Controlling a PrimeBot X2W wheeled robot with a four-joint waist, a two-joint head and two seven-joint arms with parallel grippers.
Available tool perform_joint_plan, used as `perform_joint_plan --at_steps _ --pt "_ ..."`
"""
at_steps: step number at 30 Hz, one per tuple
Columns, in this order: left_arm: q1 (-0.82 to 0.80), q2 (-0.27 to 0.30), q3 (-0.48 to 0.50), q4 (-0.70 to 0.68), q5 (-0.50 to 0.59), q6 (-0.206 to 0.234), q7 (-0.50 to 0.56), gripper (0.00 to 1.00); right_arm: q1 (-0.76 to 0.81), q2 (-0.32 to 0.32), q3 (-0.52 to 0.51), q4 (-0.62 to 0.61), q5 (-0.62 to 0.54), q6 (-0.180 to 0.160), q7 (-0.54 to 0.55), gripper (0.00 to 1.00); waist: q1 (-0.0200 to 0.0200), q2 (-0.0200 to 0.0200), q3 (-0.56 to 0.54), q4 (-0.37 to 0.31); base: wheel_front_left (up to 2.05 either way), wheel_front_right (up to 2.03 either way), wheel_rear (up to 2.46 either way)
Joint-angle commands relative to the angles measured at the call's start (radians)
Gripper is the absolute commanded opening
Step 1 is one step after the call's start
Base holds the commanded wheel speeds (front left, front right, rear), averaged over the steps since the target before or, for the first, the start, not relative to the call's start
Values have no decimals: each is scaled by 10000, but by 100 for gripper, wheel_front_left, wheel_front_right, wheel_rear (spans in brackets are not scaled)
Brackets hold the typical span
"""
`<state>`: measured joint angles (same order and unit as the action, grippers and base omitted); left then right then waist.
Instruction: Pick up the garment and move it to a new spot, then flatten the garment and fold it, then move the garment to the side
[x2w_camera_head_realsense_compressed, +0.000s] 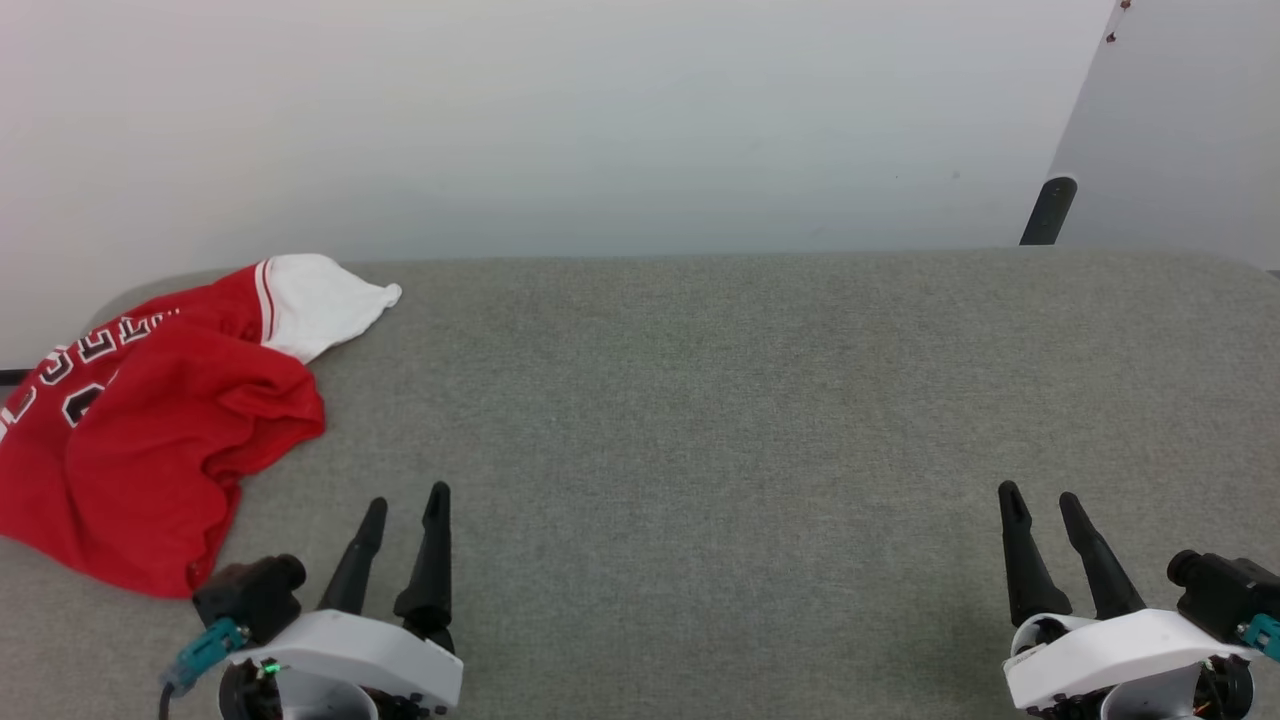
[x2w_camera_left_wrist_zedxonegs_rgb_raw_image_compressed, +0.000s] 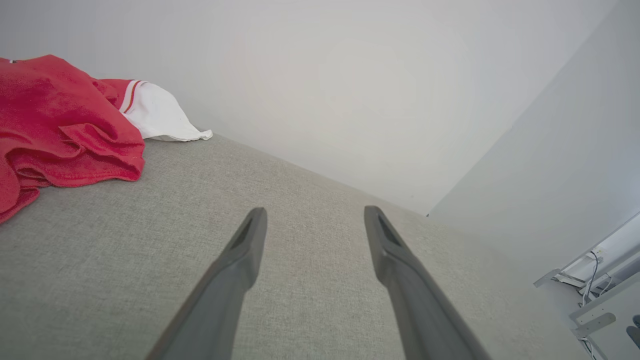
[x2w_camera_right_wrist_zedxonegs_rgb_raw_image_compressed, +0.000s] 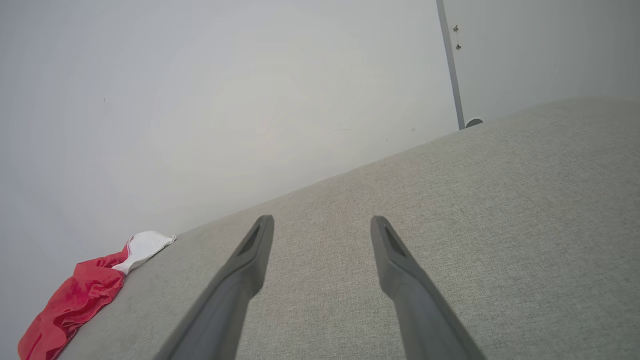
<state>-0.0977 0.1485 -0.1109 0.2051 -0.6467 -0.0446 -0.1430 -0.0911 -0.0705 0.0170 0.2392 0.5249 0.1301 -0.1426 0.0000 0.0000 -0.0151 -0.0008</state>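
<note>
You had the red jersey (x2w_camera_head_realsense_compressed: 150, 420) lying crumpled at the far left of the grey fabric-covered table (x2w_camera_head_realsense_compressed: 700, 400), running off the left edge of the head view. Its white short sleeve (x2w_camera_head_realsense_compressed: 320, 300), edged with red-and-white striped trim, pointed toward the pale wall (x2w_camera_head_realsense_compressed: 600, 120) behind the table. Part of the black, white-outlined lettering (x2w_camera_head_realsense_compressed: 90, 345) showed among the folds, too rumpled to read in full.

Your left gripper (x2w_camera_head_realsense_compressed: 408, 496) hovered at the near edge, just to the right of the jersey's lower hem and not touching it. Its two dark fingers were spread apart with nothing between them. Your right gripper (x2w_camera_head_realsense_compressed: 1039, 493) sat well apart from the jersey on the far right of the table, and its fingers were likewise parted and empty. Both pairs of fingers pointed toward the wall, over bare cloth.
</note>
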Motion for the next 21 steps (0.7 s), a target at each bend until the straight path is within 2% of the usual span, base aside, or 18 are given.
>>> perform_joint_plan --at_steps 1,21 --pt "-56 6 78 -82 355 -65 -109 100 -30 21 0 -117 -345 6 -115 100 0 0 -11 5 0 0 0" --pt "230 -358 729 -225 2484 -392 -555 100 128 42 145 -227 -2263 7 -559 100 0 0 -126 -37 0 0 0"
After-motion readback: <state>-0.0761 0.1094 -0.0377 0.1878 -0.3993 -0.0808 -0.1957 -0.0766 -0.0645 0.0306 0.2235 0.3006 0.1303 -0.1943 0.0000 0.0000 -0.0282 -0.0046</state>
